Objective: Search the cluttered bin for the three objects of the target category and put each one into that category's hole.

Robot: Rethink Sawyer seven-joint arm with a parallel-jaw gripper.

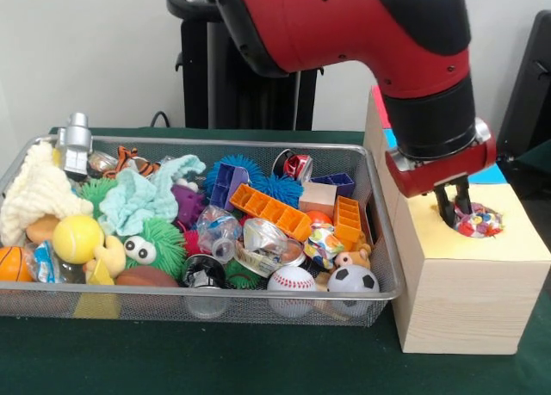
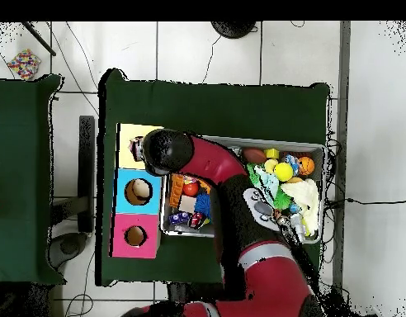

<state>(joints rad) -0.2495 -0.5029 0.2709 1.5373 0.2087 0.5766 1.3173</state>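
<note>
My gripper (image 1: 455,214) hangs at a tilt over the yellow-topped wooden box (image 1: 508,244), its tips at the hole (image 1: 500,218). A wad of white paper with coloured dots (image 1: 479,221) sits in that hole, right at the tips; I cannot tell whether it is held. Another dotted wad (image 1: 322,243) lies in the wire mesh bin (image 1: 172,305), right of centre among the toys. In the overhead view the arm's wrist (image 2: 167,151) covers part of the hole in the yellow box (image 2: 127,134), beside the bin (image 2: 320,150).
The bin holds a cream cloth (image 1: 34,193), a mint cloth (image 1: 142,197), orange trays (image 1: 271,210), a baseball (image 1: 291,283), a soccer ball (image 1: 353,280) and other toys. Blue-topped (image 2: 124,191) and red-topped (image 2: 122,237) boxes stand beside the yellow one. A dotted wad (image 2: 25,63) lies off the table.
</note>
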